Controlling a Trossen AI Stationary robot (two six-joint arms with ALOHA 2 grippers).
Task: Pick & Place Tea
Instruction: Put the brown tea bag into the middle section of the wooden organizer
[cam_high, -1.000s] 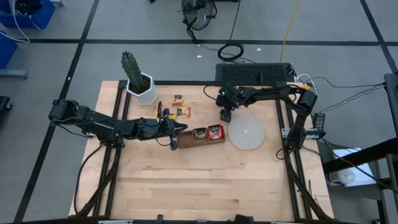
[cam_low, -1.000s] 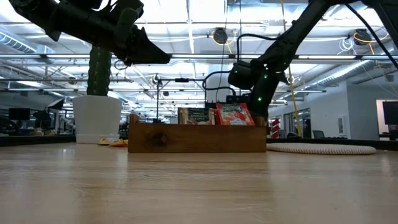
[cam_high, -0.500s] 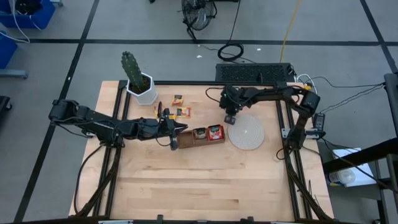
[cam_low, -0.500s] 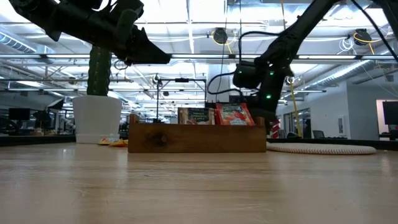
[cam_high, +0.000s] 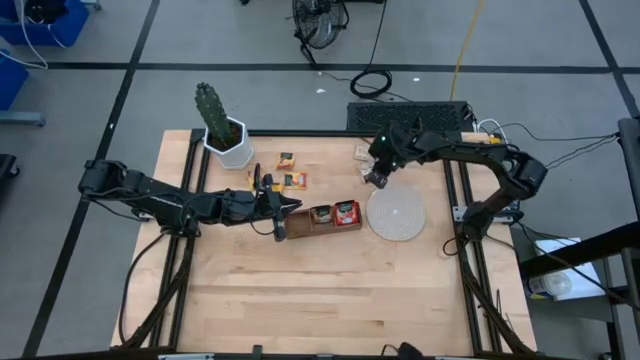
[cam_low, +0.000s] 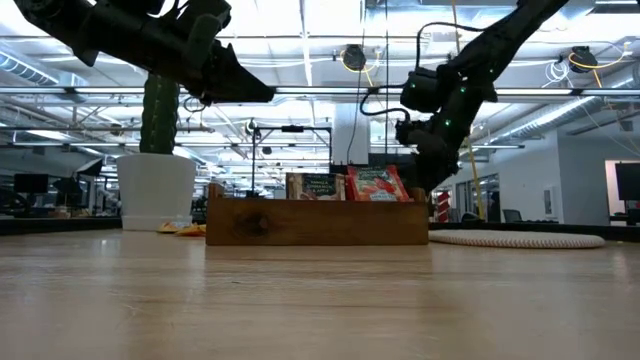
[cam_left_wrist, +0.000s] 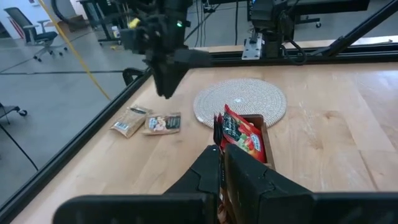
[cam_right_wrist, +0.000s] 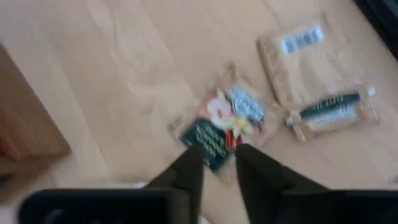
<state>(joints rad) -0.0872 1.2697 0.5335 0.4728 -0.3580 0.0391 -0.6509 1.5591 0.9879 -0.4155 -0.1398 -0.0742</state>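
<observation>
While the left gripper (cam_high: 283, 212) hangs with its fingers pressed together over the left end of the wooden tray (cam_high: 322, 216), I have the right gripper (cam_high: 374, 178) raised above the table's far edge, just beyond the round woven disc (cam_high: 396, 213). Through the right wrist camera I see its two fingers (cam_right_wrist: 189, 168) set only a narrow gap apart, with nothing between them, right above a tan tea sachet (cam_right_wrist: 225, 124) lying flat on the wood beside a second tan sachet (cam_right_wrist: 314, 79). The tray already holds a red sachet (cam_high: 346, 211) and a darker one (cam_high: 321, 213) standing upright. A few yellow-orange sachets (cam_high: 294, 181) lie on the table near the cactus pot (cam_high: 226, 146).
</observation>
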